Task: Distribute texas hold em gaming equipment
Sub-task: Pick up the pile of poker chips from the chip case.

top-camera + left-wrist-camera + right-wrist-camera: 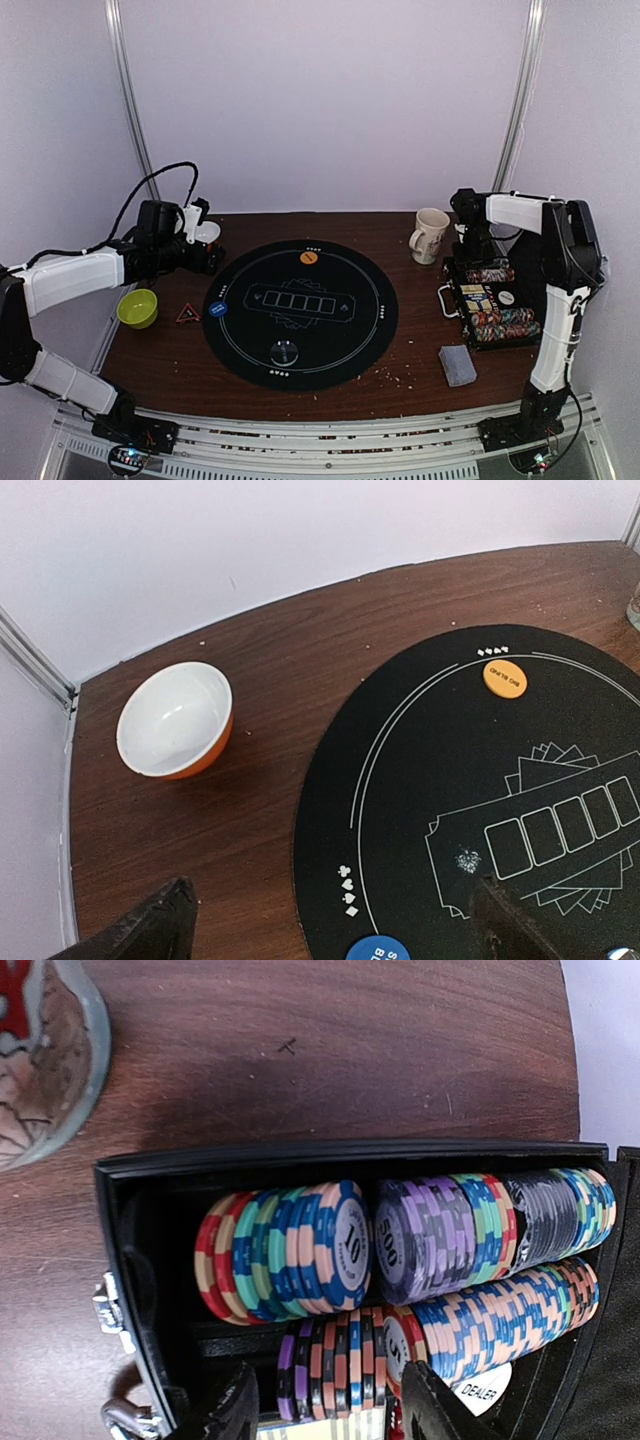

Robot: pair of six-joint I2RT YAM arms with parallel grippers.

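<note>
A round black poker mat (300, 310) carries an orange disc (309, 257), a blue disc (217, 309) and a clear disc (285, 352). My left gripper (205, 250) is open and empty above the mat's left rim (335, 935); the orange disc (503, 677) and blue disc (377, 949) show in its view. A black case (492, 302) at the right holds rows of striped poker chips (340, 1260) and a white dealer disc (481, 1391). My right gripper (330, 1405) is open, low over a chip row in the case. A grey-blue card deck (457, 365) lies near the front right.
A white-and-orange bowl (175, 720) sits at the back left. A green bowl (137, 308) and a red triangle piece (188, 314) lie left of the mat. A patterned mug (430, 235) stands by the case's back left corner. Crumbs dot the front of the table.
</note>
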